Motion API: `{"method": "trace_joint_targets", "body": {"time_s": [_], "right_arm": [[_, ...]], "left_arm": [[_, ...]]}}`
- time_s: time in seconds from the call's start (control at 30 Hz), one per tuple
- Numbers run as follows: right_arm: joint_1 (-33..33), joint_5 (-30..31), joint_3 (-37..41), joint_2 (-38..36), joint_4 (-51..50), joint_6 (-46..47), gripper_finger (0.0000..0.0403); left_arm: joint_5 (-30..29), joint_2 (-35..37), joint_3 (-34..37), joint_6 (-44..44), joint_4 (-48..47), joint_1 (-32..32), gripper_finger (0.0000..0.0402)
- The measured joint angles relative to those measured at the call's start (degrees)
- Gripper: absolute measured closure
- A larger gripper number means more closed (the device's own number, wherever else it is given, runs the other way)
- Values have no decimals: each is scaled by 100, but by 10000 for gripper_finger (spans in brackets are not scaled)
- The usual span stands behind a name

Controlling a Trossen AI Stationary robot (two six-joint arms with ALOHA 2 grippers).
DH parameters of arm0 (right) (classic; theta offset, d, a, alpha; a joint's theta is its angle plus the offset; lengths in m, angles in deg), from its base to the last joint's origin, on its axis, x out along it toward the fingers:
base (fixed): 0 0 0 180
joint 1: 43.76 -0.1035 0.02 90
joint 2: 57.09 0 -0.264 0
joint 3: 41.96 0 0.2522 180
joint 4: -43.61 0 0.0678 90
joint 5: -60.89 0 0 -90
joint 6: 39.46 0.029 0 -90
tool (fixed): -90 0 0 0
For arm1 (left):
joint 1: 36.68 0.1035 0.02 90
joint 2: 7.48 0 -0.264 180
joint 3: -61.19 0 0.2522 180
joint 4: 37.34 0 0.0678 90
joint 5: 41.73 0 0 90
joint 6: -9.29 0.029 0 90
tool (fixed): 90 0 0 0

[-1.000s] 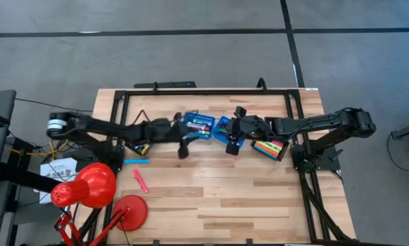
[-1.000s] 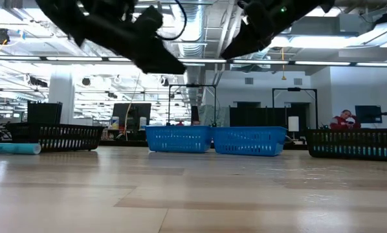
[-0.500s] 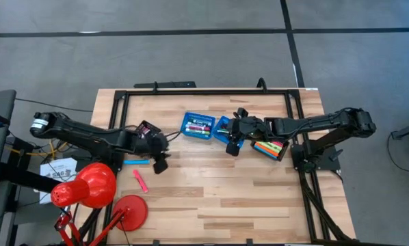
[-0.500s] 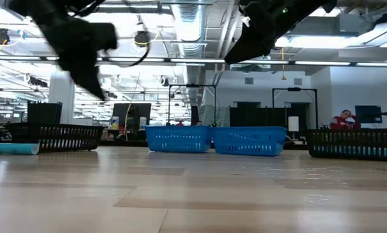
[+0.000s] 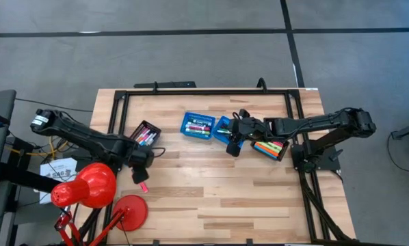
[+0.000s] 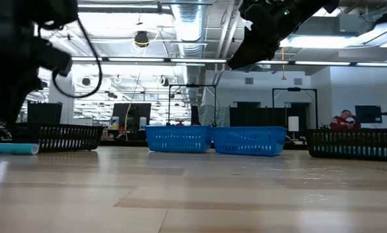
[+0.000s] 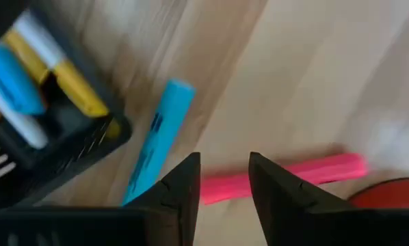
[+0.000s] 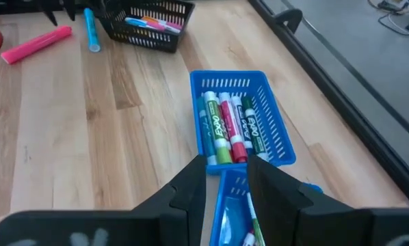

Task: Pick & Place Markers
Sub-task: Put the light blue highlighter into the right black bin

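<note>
A: Two loose markers lie on the wooden table beside the black tray: a pink marker and a blue marker, close together but apart, the blue one nearer the tray.

B: And inside the tray?

A: More markers, yellow, blue and white ones as the left wrist view shows them.

B: Where is the left gripper relative to that tray?

A: Just off the tray, over the pink marker. Its two fingers stand a little apart with the pink marker showing in the gap; nothing is held.

B: Other markers?

A: Well away from the tray, a blue basket holds green and red markers lying side by side. A second blue basket touches it on the side away from the tray, with more markers in it. Farther still, a second black tray holds a bright row.

B: The right gripper?

A: It hovers above the two baskets, over the second one. Its fingers show a narrow gap, empty.
</note>
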State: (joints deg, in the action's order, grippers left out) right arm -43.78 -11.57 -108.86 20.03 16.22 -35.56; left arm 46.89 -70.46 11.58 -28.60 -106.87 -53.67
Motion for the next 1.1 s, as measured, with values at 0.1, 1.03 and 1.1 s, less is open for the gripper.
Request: {"method": "trace_joint_targets", "body": {"time_s": [0.1, 1.03, 1.1], "right_arm": [[0, -12, 0, 0, -17, 88, 305], [11, -147, 0, 0, -66, 66, 305], [11, -147, 0, 0, -65, 66, 305]], "left_arm": [[28, -22, 284, -31, -11, -31, 282], [-383, -11, 1348, -389, 816, -27, 233], [-368, -18, 1367, -397, 871, -27, 250]]}}
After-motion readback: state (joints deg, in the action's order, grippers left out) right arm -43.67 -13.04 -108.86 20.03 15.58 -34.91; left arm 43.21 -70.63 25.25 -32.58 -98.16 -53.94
